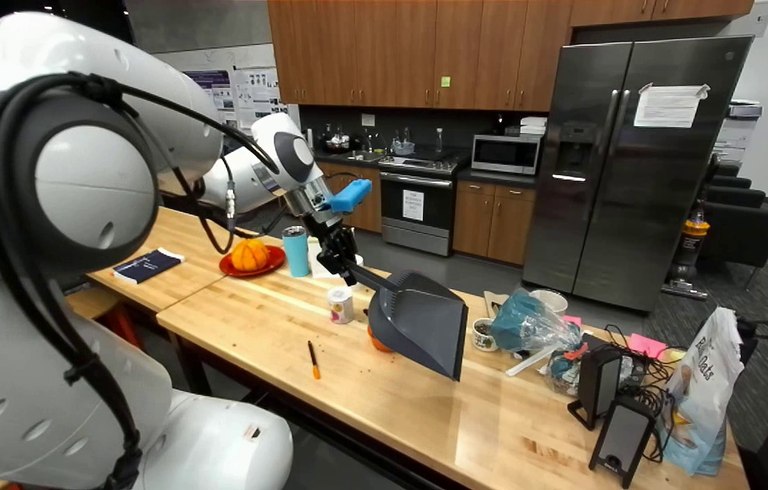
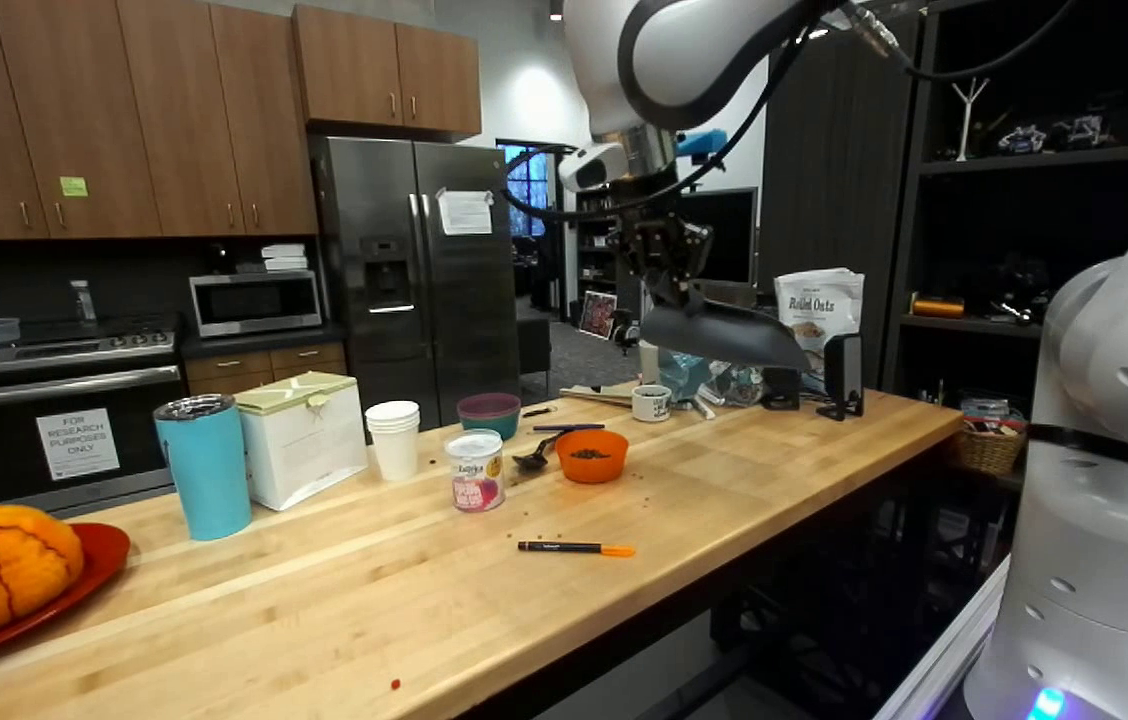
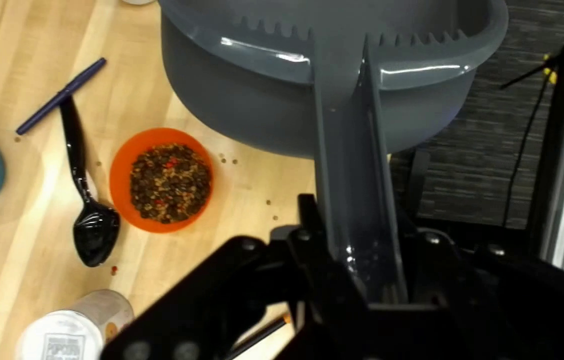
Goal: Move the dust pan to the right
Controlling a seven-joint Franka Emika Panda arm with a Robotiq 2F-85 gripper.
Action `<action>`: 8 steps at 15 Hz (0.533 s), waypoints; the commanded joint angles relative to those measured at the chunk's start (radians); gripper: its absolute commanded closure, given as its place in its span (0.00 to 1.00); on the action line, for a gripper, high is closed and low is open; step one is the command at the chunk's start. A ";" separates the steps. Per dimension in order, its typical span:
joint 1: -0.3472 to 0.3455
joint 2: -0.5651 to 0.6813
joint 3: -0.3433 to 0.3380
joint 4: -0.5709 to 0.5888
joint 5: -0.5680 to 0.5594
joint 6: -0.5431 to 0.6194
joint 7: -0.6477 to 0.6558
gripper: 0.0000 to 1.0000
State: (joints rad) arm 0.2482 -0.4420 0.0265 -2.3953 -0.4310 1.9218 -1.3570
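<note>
Hand (image 3: 357, 225): drawn in on the handle (image 3: 348, 160) of the dust pan (image 1: 425, 320), a finger along each side — the gap between the fingers only as wide as what they grip; it hangs higher than the table (image 2: 324, 620)

Dust pan: held by the hand and raised above the table; in the wrist view its broad grey scoop lies straight ahead of the hand, the wood showing to the left and carpet (image 3: 484, 170) to the right

Scoop (image 2: 719, 335): in both exterior views it slopes down and to the right from the hand; its front edge (image 1: 461, 344) is the part farthest from the fingers

Orange bowl (image 3: 121, 192): on the table, lower than the hand and to its left in the wrist view; dark pellets (image 3: 169, 182) lie in it

Black spoon (image 3: 96, 232): farther left of the hand, just beside the orange bowl; a blue pen (image 3: 62, 97) lies at its handle end

Can (image 3: 79, 327): white-lidded, left of the hand, low in the wrist view

Marker (image 2: 574, 548): on the table, below the hand — which hides part of it in the wrist view

Red plate (image 1: 278, 257): left of the hand in an exterior view, with a pumpkin (image 1: 250, 255) on it; a speaker (image 1: 602, 384) stands well apart to the hand's right
</note>
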 commanded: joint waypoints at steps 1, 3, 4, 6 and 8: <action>-0.042 0.001 -0.057 -0.037 -0.001 0.184 -0.113 0.92; -0.058 0.016 -0.077 -0.055 0.021 0.267 -0.163 0.92; -0.064 0.022 -0.083 -0.065 0.031 0.299 -0.182 0.92; -0.072 0.029 -0.087 -0.082 0.053 0.342 -0.212 0.92; -0.076 0.028 -0.080 -0.097 0.075 0.359 -0.228 0.92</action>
State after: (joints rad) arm 0.1864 -0.4070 -0.0582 -2.4743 -0.3884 2.2412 -1.5414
